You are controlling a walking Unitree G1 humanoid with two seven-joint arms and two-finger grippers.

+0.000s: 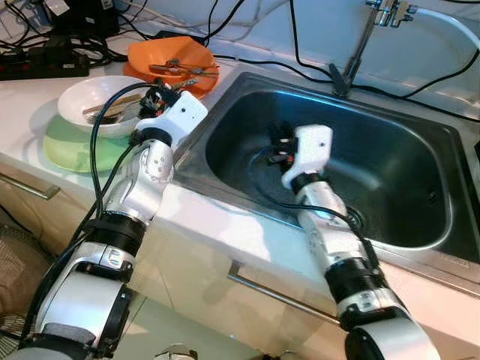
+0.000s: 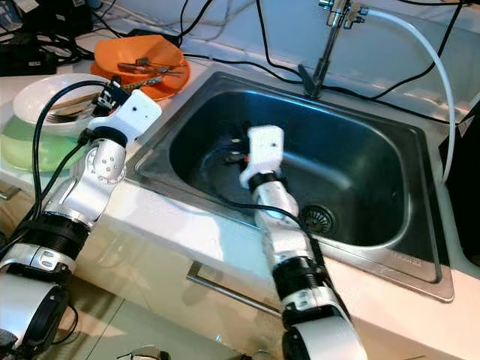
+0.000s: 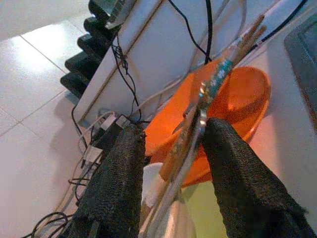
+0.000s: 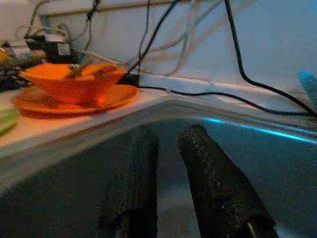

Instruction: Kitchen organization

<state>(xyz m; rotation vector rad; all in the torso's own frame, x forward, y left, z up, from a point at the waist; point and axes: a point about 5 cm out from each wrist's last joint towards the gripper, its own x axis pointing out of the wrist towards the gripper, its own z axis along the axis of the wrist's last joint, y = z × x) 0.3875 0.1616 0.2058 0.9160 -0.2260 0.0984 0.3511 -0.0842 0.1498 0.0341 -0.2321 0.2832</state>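
Left tool [image 3: 168, 163], fingers parted, straddles cutlery [image 3: 190, 134] just before the orange bowl [image 3: 237, 104]. Right tool [image 4: 166, 178], fingers narrowly apart, hangs empty inside the steel sink [image 1: 390, 150].

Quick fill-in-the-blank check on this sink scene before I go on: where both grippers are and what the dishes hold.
1. The right gripper hangs inside the steel ____.
2. The left gripper has its open fingers on either side of utensils that reach over the ____-coloured bowl.
3. The white bowl rests on a ____ plate.
4. The orange bowl sits on a plate of the ____ colour.

Missing words: sink; orange; green; same
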